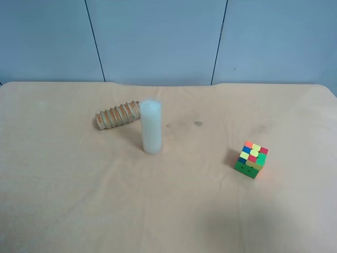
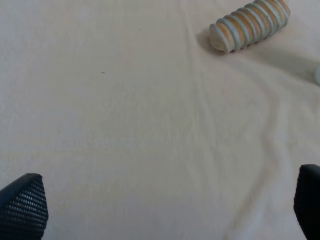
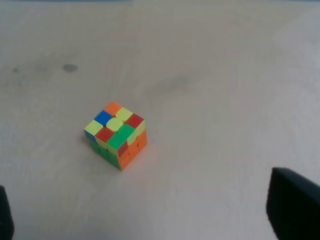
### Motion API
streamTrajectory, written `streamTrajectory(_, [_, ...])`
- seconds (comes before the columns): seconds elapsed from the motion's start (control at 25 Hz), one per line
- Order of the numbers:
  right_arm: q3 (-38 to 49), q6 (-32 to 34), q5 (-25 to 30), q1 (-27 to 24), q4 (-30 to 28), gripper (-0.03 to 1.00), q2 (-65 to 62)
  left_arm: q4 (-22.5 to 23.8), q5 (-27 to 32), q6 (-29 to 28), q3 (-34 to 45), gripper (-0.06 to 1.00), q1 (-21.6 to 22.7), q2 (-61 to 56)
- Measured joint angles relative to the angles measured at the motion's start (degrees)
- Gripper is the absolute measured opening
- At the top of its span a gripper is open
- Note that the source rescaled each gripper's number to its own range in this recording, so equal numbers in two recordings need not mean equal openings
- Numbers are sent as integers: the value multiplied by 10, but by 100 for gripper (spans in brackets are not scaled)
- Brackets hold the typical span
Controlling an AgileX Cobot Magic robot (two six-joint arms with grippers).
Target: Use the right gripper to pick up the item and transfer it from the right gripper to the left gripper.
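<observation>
Well, tabletop (image 1: 79, 200): a pale beige, cloth-like cover with soft creases fills most of the high view. A small dark spot (image 1: 198, 124) sits a little behind the middle.
Room: blue-grey wall panels (image 1: 158, 37) with thin dark seams rise straight behind the far edge.
Cube (image 1: 251, 158): a scrambled colour puzzle rests on the tabletop toward the high view's right. It is well apart from the other two things, and nothing grips it.
Right pincer (image 3: 150, 212): spread wide and holding nothing. Its dark fingertips (image 3: 295, 205) show only at the corners of its wrist view, with the cube lying ahead of them.
Left pincer (image 2: 165, 205): also spread wide and holding nothing, over bare cloth, with the ribbed roll (image 2: 249, 25) ahead of it.
White cylinder (image 1: 151, 127): stands upright near the middle.
Roll and cylinder: the roll lies on its side with one end behind the cylinder. I cannot tell whether they touch.
Edges: the far edge runs along the wall and curves down at both far corners.
Open room: bare cloth lies all round the cube and across the whole near half.
</observation>
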Motion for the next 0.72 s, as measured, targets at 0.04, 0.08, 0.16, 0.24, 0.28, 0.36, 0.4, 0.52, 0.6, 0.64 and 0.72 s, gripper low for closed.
streamTrajectory(0.04, [0, 0, 0, 0, 0, 100, 0, 0, 0, 0, 0, 100, 0, 0])
streamTrajectory(0.08, [0, 0, 0, 0, 0, 100, 0, 0, 0, 0, 0, 100, 0, 0])
streamTrajectory(0.16, [0, 0, 0, 0, 0, 100, 0, 0, 0, 0, 0, 100, 0, 0])
streamTrajectory(0.24, [0, 0, 0, 0, 0, 100, 0, 0, 0, 0, 0, 100, 0, 0])
streamTrajectory(0.28, [0, 0, 0, 0, 0, 100, 0, 0, 0, 0, 0, 100, 0, 0])
streamTrajectory(0.36, [0, 0, 0, 0, 0, 100, 0, 0, 0, 0, 0, 100, 0, 0])
streamTrajectory(0.4, [0, 0, 0, 0, 0, 100, 0, 0, 0, 0, 0, 100, 0, 0])
streamTrajectory(0.52, [0, 0, 0, 0, 0, 100, 0, 0, 0, 0, 0, 100, 0, 0])
streamTrajectory(0.6, [0, 0, 0, 0, 0, 100, 0, 0, 0, 0, 0, 100, 0, 0])
streamTrajectory(0.64, [0, 0, 0, 0, 0, 100, 0, 0, 0, 0, 0, 100, 0, 0])
streamTrajectory(0.72, [0, 0, 0, 0, 0, 100, 1, 0, 0, 0, 0, 100, 0, 0])
